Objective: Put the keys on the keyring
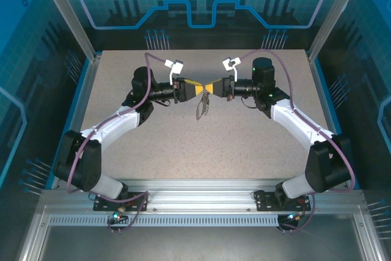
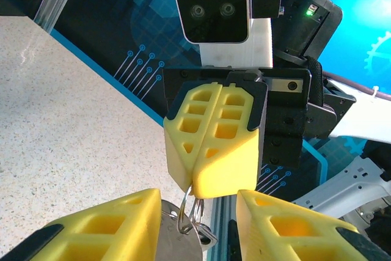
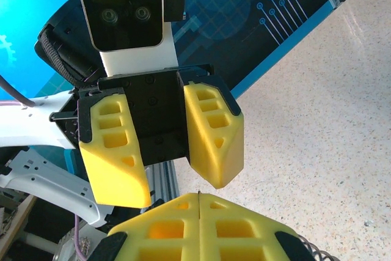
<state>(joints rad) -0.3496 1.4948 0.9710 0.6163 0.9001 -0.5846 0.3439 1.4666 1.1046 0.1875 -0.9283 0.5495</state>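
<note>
1. Left gripper: its yellow fingers are partly open and hold nothing. It is level and points across at the other gripper, raised above the speckled table.
2. Right gripper: its two yellow fingers are pressed together along a single seam. The tip is pinched on thin wire rings that emerge from underneath it. It is level and meets the left gripper nose to nose.
3. Relation of grippers: the closed right tip sits in the gap between the left gripper's partly open fingers. The frames do not show whether the two touch.
4. Keyring: a dark loop with silvery bits. It hangs straight down from the right gripper's tip, directly below the point where the two grippers meet, and is clear of the table.
5. Silvery metal pieces: they are clustered just under the right tip, between the left gripper's two fingers and close against the left-hand one.
6. Keys: no black-headed key can be told apart from the hanging cluster.
</note>
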